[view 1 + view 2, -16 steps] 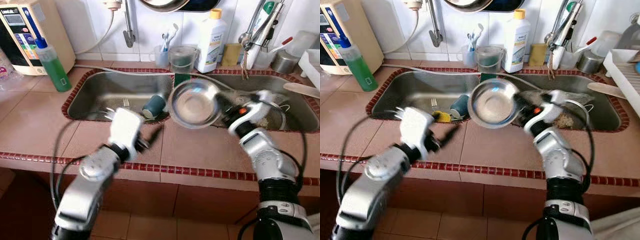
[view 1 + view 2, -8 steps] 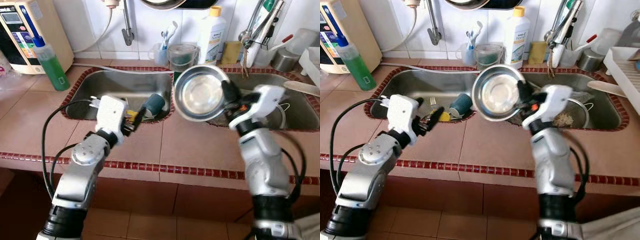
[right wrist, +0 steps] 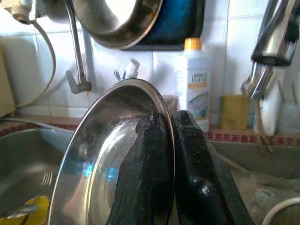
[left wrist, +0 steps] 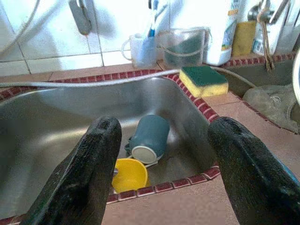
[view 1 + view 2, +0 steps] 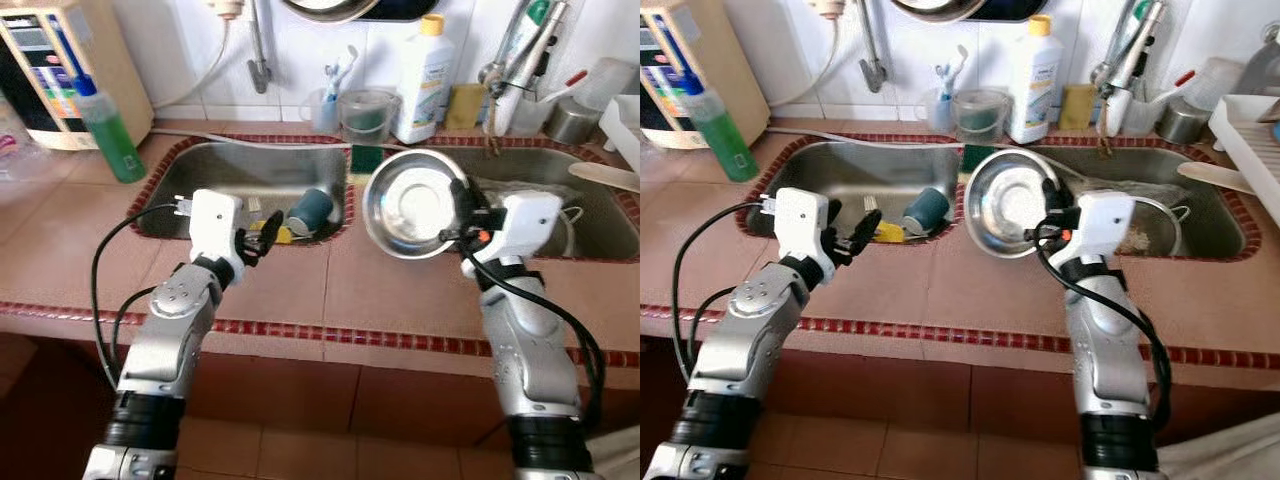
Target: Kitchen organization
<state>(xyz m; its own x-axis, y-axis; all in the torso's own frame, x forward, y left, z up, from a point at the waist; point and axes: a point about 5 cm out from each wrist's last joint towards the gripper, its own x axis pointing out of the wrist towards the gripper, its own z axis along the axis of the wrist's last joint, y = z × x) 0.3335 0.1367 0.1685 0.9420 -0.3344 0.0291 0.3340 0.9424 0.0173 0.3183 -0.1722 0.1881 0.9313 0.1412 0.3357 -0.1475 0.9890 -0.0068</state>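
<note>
My right gripper [image 5: 462, 208] is shut on the rim of a shiny steel bowl [image 5: 412, 205], holding it tilted above the divider between the two sinks. In the right wrist view the fingers [image 3: 150, 159] pinch the bowl's edge [image 3: 101, 154]. My left gripper [image 5: 262, 233] stands open over the front edge of the left sink [image 5: 215, 180]. Below it lie a teal cup [image 4: 150, 139] on its side, a small yellow bowl [image 4: 129, 174] and a fork [image 5: 869, 205].
A green soap bottle [image 5: 108, 130] and a beige appliance [image 5: 60, 70] stand at the back left. A sponge [image 4: 203, 79], a clear jug [image 5: 365, 113], a white detergent bottle [image 5: 422, 75] and a tap [image 5: 258, 50] line the back. The right sink [image 5: 590, 215] holds a strainer.
My right arm has raised the steel bowl slightly and shifted it to the right. My left gripper has stayed near the left sink's front edge, still open.
</note>
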